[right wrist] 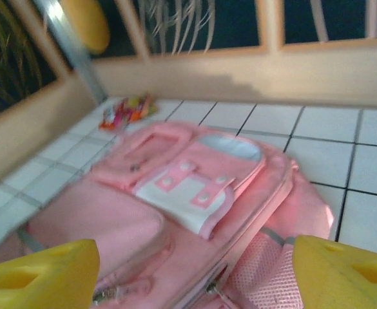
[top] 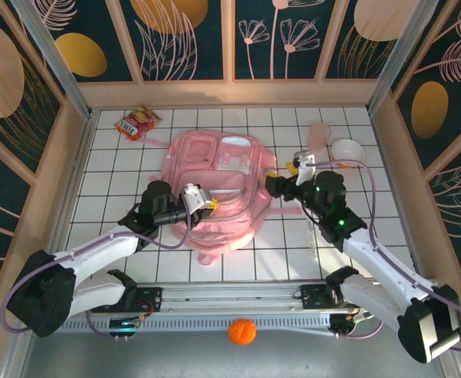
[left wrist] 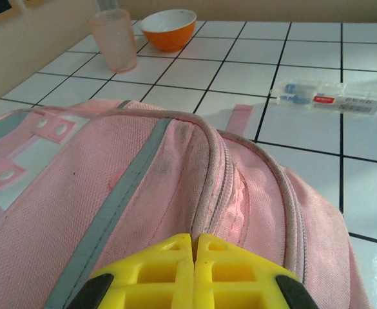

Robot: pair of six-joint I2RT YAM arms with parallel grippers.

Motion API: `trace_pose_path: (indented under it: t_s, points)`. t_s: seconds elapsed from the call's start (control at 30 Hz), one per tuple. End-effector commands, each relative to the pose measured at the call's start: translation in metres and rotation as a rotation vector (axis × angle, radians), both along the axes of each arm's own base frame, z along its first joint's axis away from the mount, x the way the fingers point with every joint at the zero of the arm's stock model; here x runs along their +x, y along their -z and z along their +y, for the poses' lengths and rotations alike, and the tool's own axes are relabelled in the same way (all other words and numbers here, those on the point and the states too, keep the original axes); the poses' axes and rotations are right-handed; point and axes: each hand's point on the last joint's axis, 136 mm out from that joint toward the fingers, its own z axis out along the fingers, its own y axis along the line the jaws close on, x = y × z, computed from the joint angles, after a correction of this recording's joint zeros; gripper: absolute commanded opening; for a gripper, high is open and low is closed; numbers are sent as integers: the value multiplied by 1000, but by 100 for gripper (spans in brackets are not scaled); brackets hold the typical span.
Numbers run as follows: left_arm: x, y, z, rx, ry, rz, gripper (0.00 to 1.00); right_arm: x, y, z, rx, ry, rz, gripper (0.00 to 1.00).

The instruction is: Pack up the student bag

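Left hand (left wrist: 193,250) is sitting closed against the student bag (top: 218,169) — right hand (right wrist: 198,265) is hovering open over it.

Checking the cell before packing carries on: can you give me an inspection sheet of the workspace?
Surface: white tiled table, no spills seen.
Job's things: pink backpack lying mid-table.
Clutter: snack packet, pink cup, bowl and clear case on the tiles; orange ball in front of the rail.
Claws: left claw shut at the backpack's zip seam; right claw open above the backpack.
Cables: lilac cables loop loosely along both arms.
Surroundings: wood-framed floral wall panels.
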Motion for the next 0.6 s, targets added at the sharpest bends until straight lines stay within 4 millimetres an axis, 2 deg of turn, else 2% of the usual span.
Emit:
trace_pose_path:
  t_s: [0.0,0.17,0.37,0.47,0.57]
  points:
    - [-8,-30,-9,-107,69,-64,0,-15,-3,29,-134,-270,-79,78]
    - [-8,-27,-9,-91,74,-65,0,-17,33,49,-323,-522,-106,73]
    - [-7,-21,-7,-56,69,-68,0,-11,78,52,-549,-739,-127,65]
    - [-7,-18,-7,-47,74,-61,0,-12,85,61,-543,-831,-114,63]
    - [-8,-19,-8,-50,81,-68,0,-10,81,71,-490,-871,-114,62]
